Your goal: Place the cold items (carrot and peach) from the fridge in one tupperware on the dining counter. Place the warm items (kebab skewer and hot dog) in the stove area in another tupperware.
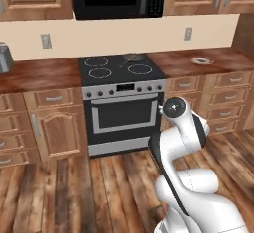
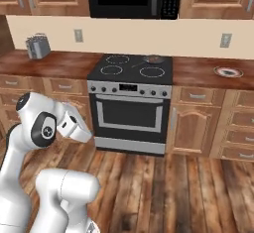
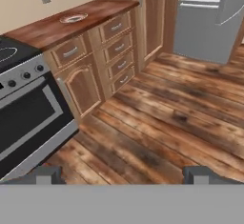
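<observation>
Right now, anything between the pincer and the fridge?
Nothing visible stands on the floor between the open pincer and the fridge. In the hand view its upper door looks open.

Stove (image 3: 28, 108), wooden drawers (image 3: 116, 51), fridge (image 3: 209, 18)

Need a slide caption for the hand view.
Open gripper above wood floor, stove left, plate on counter, fridge beyond.
</observation>
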Motion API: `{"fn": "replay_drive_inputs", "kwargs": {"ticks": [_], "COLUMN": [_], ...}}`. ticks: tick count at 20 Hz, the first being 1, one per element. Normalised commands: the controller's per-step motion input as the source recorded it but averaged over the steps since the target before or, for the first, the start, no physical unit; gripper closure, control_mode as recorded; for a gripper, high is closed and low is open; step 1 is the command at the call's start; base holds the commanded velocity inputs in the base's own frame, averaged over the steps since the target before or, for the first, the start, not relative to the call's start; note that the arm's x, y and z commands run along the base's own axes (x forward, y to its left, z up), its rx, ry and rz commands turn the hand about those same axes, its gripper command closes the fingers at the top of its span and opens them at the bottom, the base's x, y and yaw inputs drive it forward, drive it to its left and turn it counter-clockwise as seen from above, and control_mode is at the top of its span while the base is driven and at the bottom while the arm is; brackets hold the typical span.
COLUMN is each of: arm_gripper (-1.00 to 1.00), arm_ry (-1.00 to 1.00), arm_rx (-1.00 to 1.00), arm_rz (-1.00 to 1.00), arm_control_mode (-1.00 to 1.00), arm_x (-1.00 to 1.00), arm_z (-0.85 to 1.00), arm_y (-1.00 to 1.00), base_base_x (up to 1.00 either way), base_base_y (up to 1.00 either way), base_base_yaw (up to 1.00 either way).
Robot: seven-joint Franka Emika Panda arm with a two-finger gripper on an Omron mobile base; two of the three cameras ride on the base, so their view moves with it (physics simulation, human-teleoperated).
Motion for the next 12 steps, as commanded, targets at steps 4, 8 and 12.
{"fn": "replay_drive_inputs", "kwargs": {"ticks": [4,8,12], "arm_gripper": [-1.0,-1.0,-1.0], "arm_ry": [0.0,0.0,0.0], "arm_rx": [0.0,0.0,0.0], "arm_rz": [0.0,0.0,0.0], "arm_control_mode": [1.0,1.0,1.0], "arm_x": [0.0,0.0,0.0], "arm_z": [0.0,0.0,0.0], "arm_y": [0.0,0.0,0.0], "base_base_x": [0.97,0.88,0.74], "base_base_y": [-0.33,-0.35,-0.46], "base_base_yaw": [0.0,0.0,0.0]}}
